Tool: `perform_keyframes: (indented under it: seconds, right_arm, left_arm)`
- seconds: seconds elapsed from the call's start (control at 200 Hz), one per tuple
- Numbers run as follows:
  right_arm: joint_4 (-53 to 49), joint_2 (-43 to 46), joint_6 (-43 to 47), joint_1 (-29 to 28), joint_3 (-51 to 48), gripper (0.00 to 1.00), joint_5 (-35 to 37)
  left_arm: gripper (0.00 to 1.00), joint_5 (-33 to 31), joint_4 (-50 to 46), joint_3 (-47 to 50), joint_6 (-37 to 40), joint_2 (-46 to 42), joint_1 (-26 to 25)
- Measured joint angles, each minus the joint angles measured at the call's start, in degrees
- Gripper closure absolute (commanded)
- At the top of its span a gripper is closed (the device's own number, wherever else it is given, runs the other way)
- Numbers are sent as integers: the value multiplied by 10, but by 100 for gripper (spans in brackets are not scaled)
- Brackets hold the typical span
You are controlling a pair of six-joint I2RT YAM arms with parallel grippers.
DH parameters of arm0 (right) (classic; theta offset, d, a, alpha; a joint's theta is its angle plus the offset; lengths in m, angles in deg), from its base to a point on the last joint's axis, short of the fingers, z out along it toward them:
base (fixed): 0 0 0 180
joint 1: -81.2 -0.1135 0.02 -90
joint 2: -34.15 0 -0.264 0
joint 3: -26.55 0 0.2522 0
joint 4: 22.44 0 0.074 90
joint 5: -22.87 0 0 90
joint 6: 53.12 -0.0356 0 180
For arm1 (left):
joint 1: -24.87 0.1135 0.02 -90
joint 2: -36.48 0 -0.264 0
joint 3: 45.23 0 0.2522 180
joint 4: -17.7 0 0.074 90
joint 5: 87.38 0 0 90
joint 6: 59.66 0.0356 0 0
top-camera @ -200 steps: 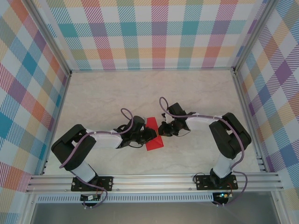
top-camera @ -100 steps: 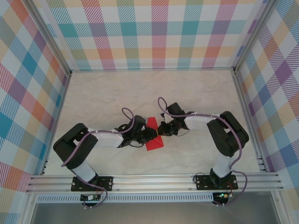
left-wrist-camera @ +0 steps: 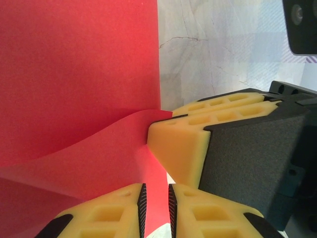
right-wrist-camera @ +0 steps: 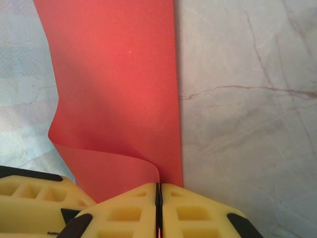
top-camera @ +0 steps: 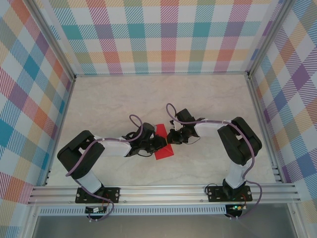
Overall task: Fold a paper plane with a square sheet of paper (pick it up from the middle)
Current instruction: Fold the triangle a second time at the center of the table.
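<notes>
The square sheet of paper [top-camera: 164, 152], bright red, lies at the table's middle between both grippers; no paper plane shape shows. My right gripper [top-camera: 171, 137] is shut on a lifted edge of the sheet [right-wrist-camera: 114, 74], which curls up into its closed jaws [right-wrist-camera: 159, 191]. My left gripper [top-camera: 159, 144] sits over the sheet's left part. Its jaws [left-wrist-camera: 154, 203] stand a narrow gap apart, with a strip of the red paper [left-wrist-camera: 79, 74] running between them. The right gripper's yellow fingers [left-wrist-camera: 181, 144] pinch the paper just ahead of the left jaws.
The marble-patterned tabletop [top-camera: 109, 104] is ringed by checked walls and an aluminium frame [top-camera: 163, 194] along the near edge. Both arms reach inward and nearly meet at the centre.
Both arms have edged slightly toward each other over the paper. Both jaws stand as before.
</notes>
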Motion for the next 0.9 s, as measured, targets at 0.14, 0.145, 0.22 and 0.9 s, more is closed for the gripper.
perform_keyframes:
  seconds: [0.14,0.145,0.22,0.9]
  right_arm:
    - [-4,-4,0,0,6,91,0]
    - [-4,-4,0,0,6,91,0]
    - [-6,-7,0,0,10,91,-1]
    - [-17,-24,-2,3,28,91,-16]
  left_arm:
    - [79,0,0,-2,0,2,0]
    - [79,0,0,-2,0,2,0]
    - [79,0,0,-2,2,5,0]
    - [82,-7,-12,-5,2,16,0]
